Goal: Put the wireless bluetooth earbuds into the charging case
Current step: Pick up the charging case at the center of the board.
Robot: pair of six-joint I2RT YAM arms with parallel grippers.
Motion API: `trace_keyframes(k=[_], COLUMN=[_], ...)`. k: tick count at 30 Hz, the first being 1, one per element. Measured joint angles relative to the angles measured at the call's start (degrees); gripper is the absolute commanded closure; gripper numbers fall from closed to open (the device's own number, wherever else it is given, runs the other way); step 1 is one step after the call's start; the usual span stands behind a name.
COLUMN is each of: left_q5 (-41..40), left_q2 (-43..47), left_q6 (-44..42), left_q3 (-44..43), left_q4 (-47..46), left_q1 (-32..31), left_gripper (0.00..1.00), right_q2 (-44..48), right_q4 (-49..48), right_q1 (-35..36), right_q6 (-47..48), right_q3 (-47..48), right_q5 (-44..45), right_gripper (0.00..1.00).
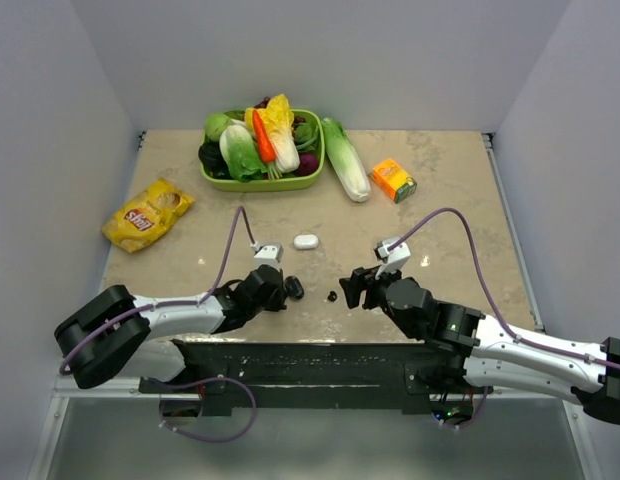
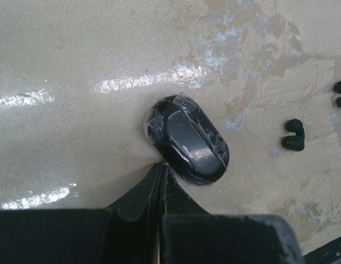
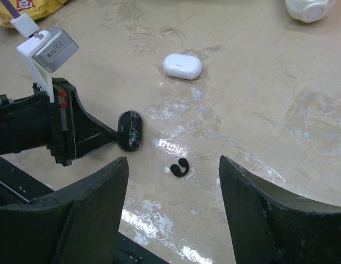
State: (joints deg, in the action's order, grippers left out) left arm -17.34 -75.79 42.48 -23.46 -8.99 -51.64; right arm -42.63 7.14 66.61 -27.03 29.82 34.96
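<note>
Listing a black charging case (image 1: 294, 288) (image 2: 187, 140) (image 3: 130, 131), lying shut on the beige desk (image 1: 460, 200) near its front edge, between the two arms; showing crinkled clear film over a glossy shell in the left wrist view

Listing the left tool (image 1: 281, 291) (image 2: 161, 171) (image 3: 111, 137), clenched, fingers pressed together with nothing between them; tips touching the near end of the black charging case, not gripping it

Listing the right tool (image 1: 348, 288) (image 3: 173, 162), released, fingers spread wide and holding nothing; hovering well above the desk, facing the left tool across a gap

Listing the black earbuds (image 1: 332, 296) (image 2: 294, 135) (image 3: 180, 168), lying loose on the desk outside any case, just to the right of the black charging case and apart from it; sitting in line with the opening between the right tool's fingers; appearing as two small rounded lumps touching each other, being too small to tell more

Listing a white charging case (image 1: 306, 241) (image 3: 182, 66), lying shut farther back on the desk, well apart from both tools

Listing along the back of the desk: a green basket (image 1: 252, 184) heaped with vegetables, a long pale cabbage (image 1: 346, 172) lying just beside its right end, an orange carton (image 1: 393, 180) to the right of that, and a yellow snack bag (image 1: 147, 213) lying toward the left wall
</note>
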Motion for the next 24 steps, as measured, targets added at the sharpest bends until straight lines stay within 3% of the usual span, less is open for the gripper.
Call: trace_keyframes(k=[10,13,17,22,23,24], left_q5=[1.16,1.07,0.09,-2.82,-3.39,-3.93], left_q2=[-3.08,-3.28,-0.26,11.47,13.53,14.78], left_q6=[-0.02,0.02,-0.04,-0.5,-1.18,-1.81], left_q3=[-2.78,-3.3,-3.3,-3.32,-3.34,-3.52], left_q4=[-0.85,-0.74,2.21,7.48,8.04,8.61], left_q1=[-2.08,-2.19,-2.19,-2.51,-2.54,-2.54], left_gripper=[0.93,0.83,0.52,0.2,0.0,0.0], right_q2=[-1.14,-1.22,-1.09,-0.33,-0.31,-0.31], right_q4=[0.26,0.81,1.55,2.32,2.32,2.32], right_q1=[0.02,0.02,0.02,0.02,0.0,0.02], right_q6=[-0.07,-0.11,-0.22,-0.02,0.09,0.22], right_q3=[0.0,0.0,0.0,0.04,0.07,0.07], right_q5=[0.02,0.02,0.02,0.0,0.0,0.0], right_gripper=[0.29,0.29,0.28,0.26,0.26,0.25])
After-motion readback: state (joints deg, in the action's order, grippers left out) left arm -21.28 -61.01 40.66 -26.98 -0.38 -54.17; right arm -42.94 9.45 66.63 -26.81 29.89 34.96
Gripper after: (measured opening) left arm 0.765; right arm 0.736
